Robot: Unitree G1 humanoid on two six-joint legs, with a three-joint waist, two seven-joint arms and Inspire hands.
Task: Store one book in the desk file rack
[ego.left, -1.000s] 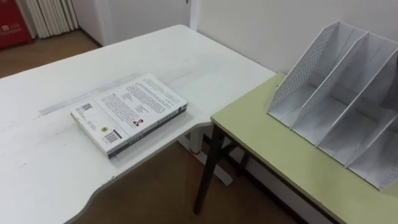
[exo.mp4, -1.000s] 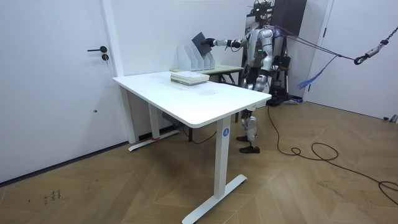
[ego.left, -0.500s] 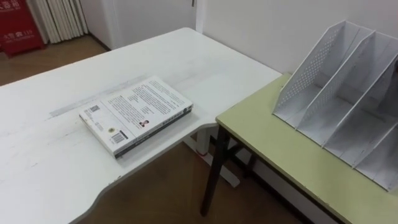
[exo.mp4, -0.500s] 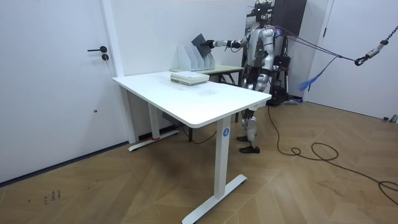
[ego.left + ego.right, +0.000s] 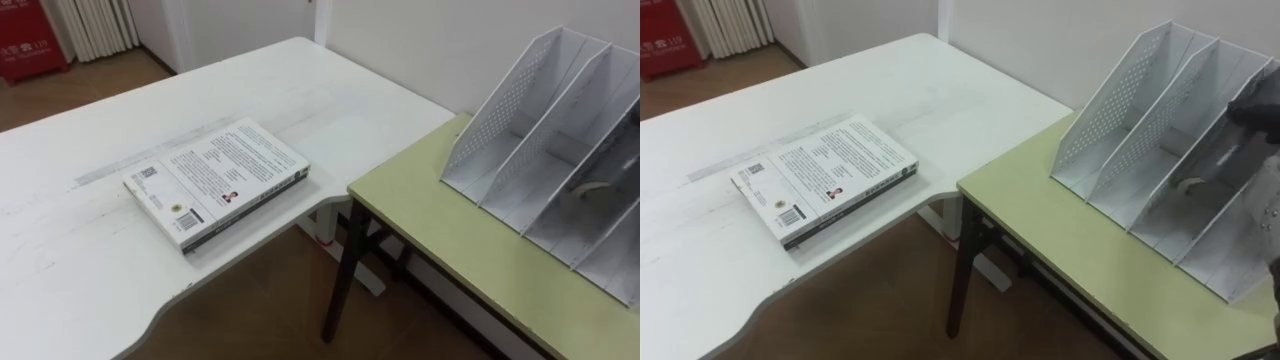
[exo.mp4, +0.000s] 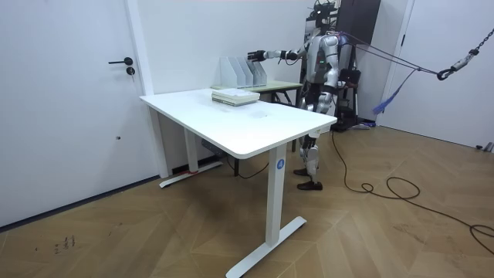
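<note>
A white mesh file rack (image 5: 500,110) with several slots stands on a pale green table (image 5: 450,250). A dark grey book (image 5: 1210,170) leans inside the third slot from the left, its cover showing a pale mark. My right hand (image 5: 1255,98) is a dark shape over the rack's right end, and it also appears above the rack (image 6: 254,55) in the room view, apart from the book. A second book (image 5: 218,180) with a white printed cover lies flat on the white desk (image 5: 80,280) near its edge. My left hand (image 6: 345,86) hangs by my side.
The white desk stands edge to edge with the green table, whose dark leg (image 5: 345,270) stands at the corner. The wall runs right behind the rack. A red object (image 5: 22,40) sits far off on the floor.
My right hand held the dark book up over the rack; now the book is down in a slot and the hand is above it without the book. The eye view shifted slightly.
</note>
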